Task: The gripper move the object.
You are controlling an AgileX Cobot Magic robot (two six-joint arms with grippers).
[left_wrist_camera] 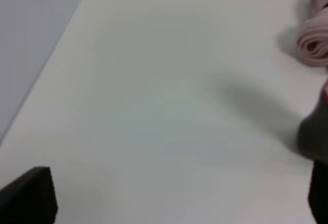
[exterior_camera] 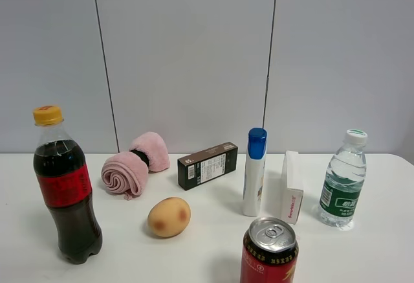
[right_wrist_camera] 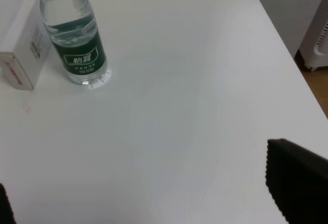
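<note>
Peach-like object (exterior_camera: 169,217) lies on the white table (exterior_camera: 381,244), left of the middle, between the cola bottle (exterior_camera: 65,189) and the red can (exterior_camera: 269,252), in front of the pink towel (exterior_camera: 134,165). Its long axis runs about left to right. Neither arm shows in the high view. The left gripper (left_wrist_camera: 169,196) seems nearer; its wrist view shows the towel. Both grippers stand wide open and hold nothing. The right gripper (right_wrist_camera: 154,198) looks at the water bottle (right_wrist_camera: 73,34). A plain grey wall stands behind.
</note>
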